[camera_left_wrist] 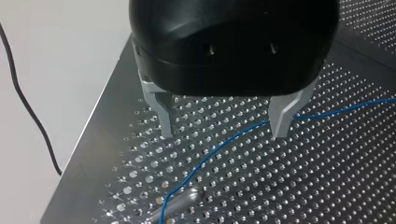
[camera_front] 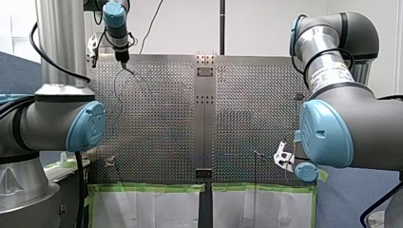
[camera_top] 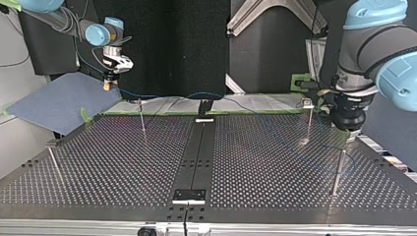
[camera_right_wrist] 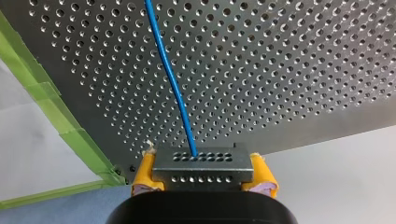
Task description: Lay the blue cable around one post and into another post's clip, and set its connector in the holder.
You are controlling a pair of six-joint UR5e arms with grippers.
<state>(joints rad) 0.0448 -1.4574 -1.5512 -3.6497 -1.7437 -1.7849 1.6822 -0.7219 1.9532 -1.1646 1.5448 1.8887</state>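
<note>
In the right wrist view my right gripper (camera_right_wrist: pixel 203 170), with yellow pads, is shut on a grey perforated connector block (camera_right_wrist: pixel 202 164). The blue cable (camera_right_wrist: pixel 170 79) runs out of the block over the perforated table. In the top view this gripper (camera_top: pixel 110 84) hangs past the table's far left corner, and the cable (camera_top: pixel 167 96) stretches across to the right. My left gripper (camera_left_wrist: pixel 223 130) stands open low over the plate. The cable (camera_left_wrist: pixel 219 147) lies between its metal fingers (camera_left_wrist: pixel 163 119), close to one of them, with a post (camera_left_wrist: pixel 182 201) just ahead. In the top view it (camera_top: pixel 347 129) is at the right.
Thin posts stand on the table (camera_top: pixel 98 162): one at far left (camera_top: pixel 142 118), one with a clip on top (camera_top: pixel 308 104), one at near right (camera_top: pixel 337 172), one at near left (camera_top: pixel 55 164). A black holder (camera_top: pixel 205 109) sits on the centre strip. Green tape (camera_front: pixel 147 188) edges the plate.
</note>
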